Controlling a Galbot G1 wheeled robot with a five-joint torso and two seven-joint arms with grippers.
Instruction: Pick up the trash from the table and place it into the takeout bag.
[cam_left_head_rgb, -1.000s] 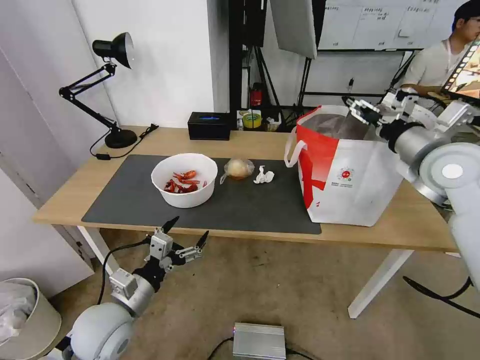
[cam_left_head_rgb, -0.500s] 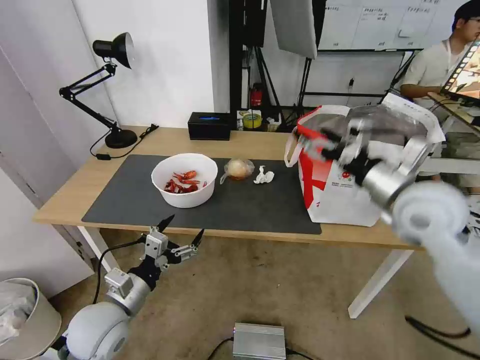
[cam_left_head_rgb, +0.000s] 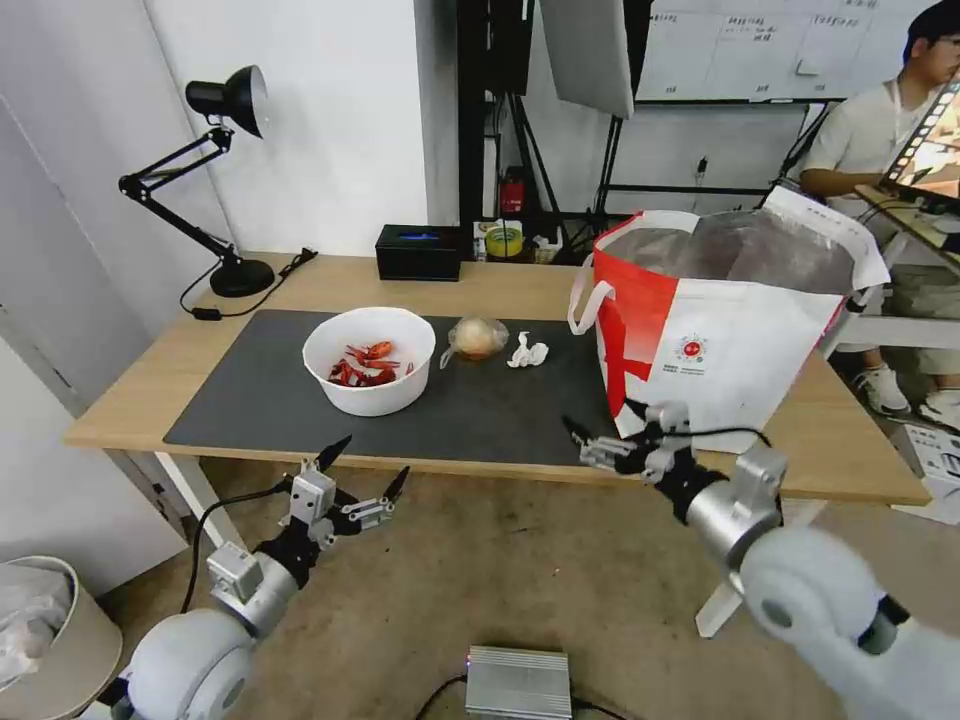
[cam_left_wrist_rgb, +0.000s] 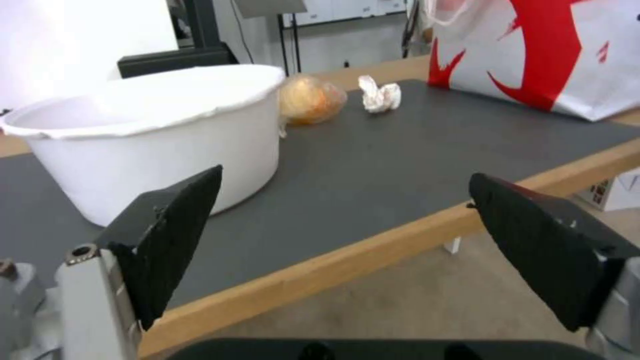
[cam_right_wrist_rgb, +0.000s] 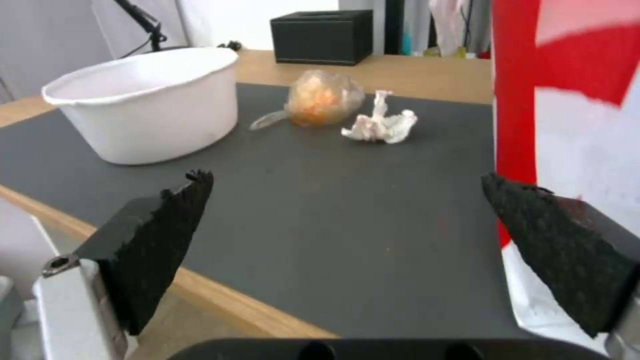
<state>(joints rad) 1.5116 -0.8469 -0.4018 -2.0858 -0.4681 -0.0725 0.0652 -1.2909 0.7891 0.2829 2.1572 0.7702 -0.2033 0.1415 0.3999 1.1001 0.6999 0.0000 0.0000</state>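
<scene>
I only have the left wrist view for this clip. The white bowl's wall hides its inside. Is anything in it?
Observer: Yes. The head view shows red crayfish shells in the white bowl.
Operator: Where is the right arm?
Observer: The right gripper is open and empty, at the table's front edge near the takeout bag.
Operator: Is the bag ready to take things?
Observer: It stands upright, its top open, with the silver lining showing.

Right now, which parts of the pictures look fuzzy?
Right wrist view: the takeout bag close by is smeared, while the tissue is fairly sharp. Left wrist view: the bowl rim looks soft. Head view: mostly crisp.
</scene>
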